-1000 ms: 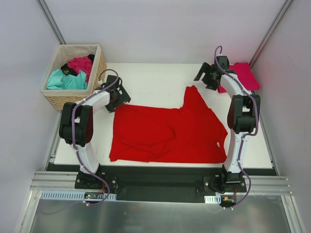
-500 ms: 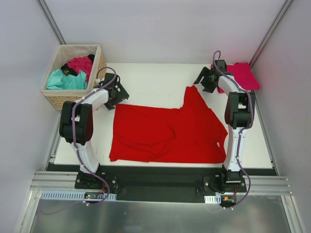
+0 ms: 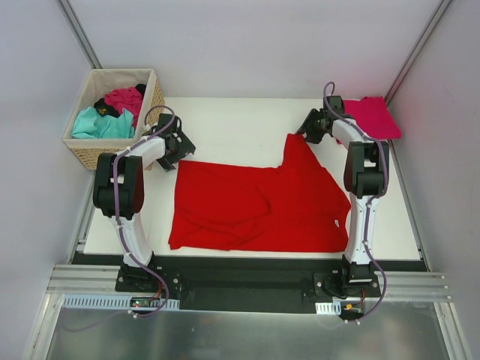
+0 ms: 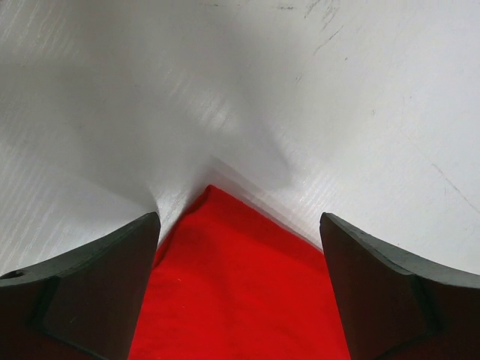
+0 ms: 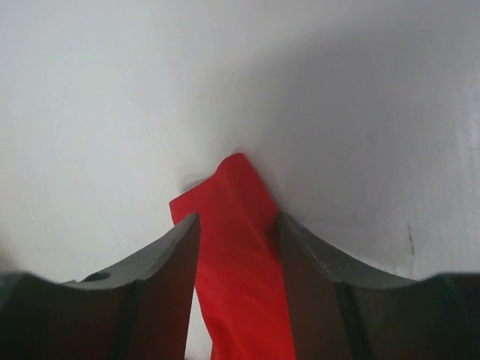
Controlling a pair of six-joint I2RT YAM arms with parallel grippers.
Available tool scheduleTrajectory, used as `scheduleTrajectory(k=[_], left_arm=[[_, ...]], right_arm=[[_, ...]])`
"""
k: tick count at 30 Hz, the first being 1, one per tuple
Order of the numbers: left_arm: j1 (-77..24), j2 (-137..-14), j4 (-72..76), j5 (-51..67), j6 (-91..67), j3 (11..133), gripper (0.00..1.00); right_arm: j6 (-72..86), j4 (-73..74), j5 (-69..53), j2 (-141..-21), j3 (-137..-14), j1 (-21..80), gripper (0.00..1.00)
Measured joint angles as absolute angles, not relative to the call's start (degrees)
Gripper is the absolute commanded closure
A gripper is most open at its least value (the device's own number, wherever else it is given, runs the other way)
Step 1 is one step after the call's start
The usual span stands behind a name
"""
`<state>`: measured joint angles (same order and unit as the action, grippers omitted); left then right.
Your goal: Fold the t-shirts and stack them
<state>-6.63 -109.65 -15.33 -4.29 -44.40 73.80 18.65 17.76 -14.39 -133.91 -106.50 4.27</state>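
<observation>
Working on red t-shirt (image 3: 255, 206), lying spread across middle of bench (image 3: 232, 120), long side running left to right, near hem close to near edge of bench.

Straddling its far-left corner with left claw (image 3: 178, 148): jaws standing wide, cloth tip lying between them, nothing gripped yet.

Pinching tip of narrow flap jutting toward far right with right claw (image 3: 307, 129): jaws narrow, cloth bunching between fingers (image 5: 150, 285) and touching both.

Taking both far corners, likely for lifting far edge and folding it toward near side.

Looking bright red, plain, soft; mostly flat, though rumpling in creases left of centre; small pale tag showing by near-right corner.

Leaving folded pinkish crimson t-shirt (image 3: 373, 116) at far-right corner of bench, just beside right claw, probably as start of stack.

Leaving teal t-shirt (image 3: 94, 124), magenta t-shirt (image 3: 124, 97) and black t-shirt (image 3: 105, 109) heaped in wicker basket (image 3: 154, 97) at far left, awaiting folding.
</observation>
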Motion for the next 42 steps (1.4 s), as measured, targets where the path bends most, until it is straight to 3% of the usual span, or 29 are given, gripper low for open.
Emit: scheduleTrajectory(k=[6, 9, 13, 14, 17, 23, 27, 42], left_arm=[[-6.28, -110.48, -15.16, -3.36, -44.99, 74.41, 0.20], [-6.26, -110.63, -14.74, -3.05, -45.52, 74.48, 0.33], [-6.26, -111.11, -14.17, -2.52, -46.06, 74.48, 0.68], [-6.26, -111.28, -14.02, -2.31, -46.13, 74.50, 0.84], [-6.26, -111.53, -13.98, -1.76, -46.28, 74.50, 1.00], [-6.24, -111.55, -13.89, -1.48, -46.39, 74.50, 1.00], [-6.00, -111.55, -13.89, -1.17, -46.52, 74.50, 1.00], [-5.89, -108.92, -13.10, 0.08, -46.46, 72.01, 1.00]], right_arm=[[18.85, 16.25, -15.03, -133.91, -105.49, 5.69, 0.62], [18.94, 15.84, -15.31, -133.91, -105.10, 5.89, 0.67], [18.98, 15.79, -15.35, -133.91, -104.90, 5.91, 0.69], [18.98, 15.70, -15.42, -133.91, -104.79, 5.91, 0.70], [19.00, 15.68, -15.44, -133.91, -104.75, 5.89, 0.71], [18.98, 15.68, -15.40, -133.91, -104.64, 5.89, 0.79], [18.83, 15.75, -15.27, -133.91, -104.31, 5.89, 0.99], [13.02, 17.23, -8.36, -121.93, -96.01, 6.76, 0.99]])
